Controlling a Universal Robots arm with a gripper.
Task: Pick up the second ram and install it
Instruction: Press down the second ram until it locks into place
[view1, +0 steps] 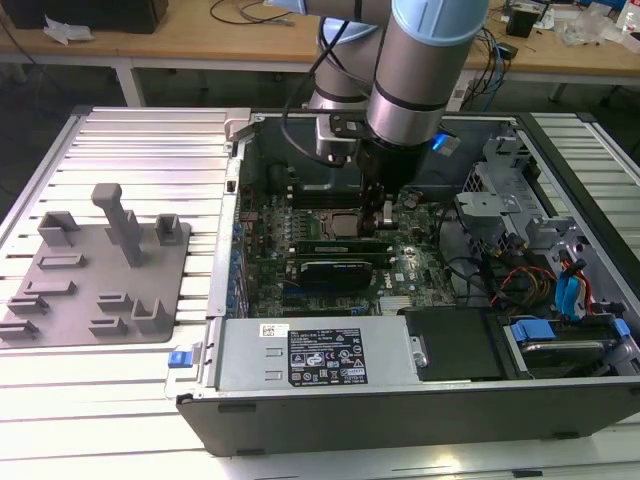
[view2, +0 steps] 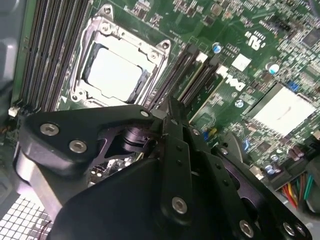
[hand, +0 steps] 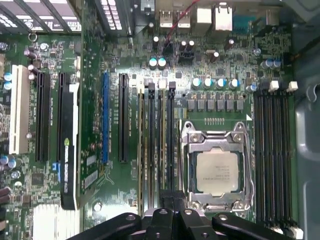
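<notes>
My gripper (view1: 388, 215) reaches down inside the open computer case (view1: 215, 300), over the motherboard. Its fingertips (hand: 172, 199) are pressed together with no gap showing, just above the memory slots beside the CPU socket (hand: 216, 172). The second ram (hand: 161, 140) is a long thin strip seen edge-on. It stands in the slot with a white clip, two slots from the socket, and one end runs under the fingertips. In the exterior view the ram (view1: 335, 243) lies between the socket and the black card (view1: 340, 268). Another thin strip (hand: 141, 145) stands two slots further out.
A grey fixture plate (view1: 100, 270) with upright blocks lies on the ribbed table at the exterior view's left. The power supply (view1: 320, 355) lines the case's near side. A drive cage (view1: 500, 200) and coloured cables (view1: 525, 285) crowd the exterior view's right. Further black slots (hand: 272, 150) flank the socket.
</notes>
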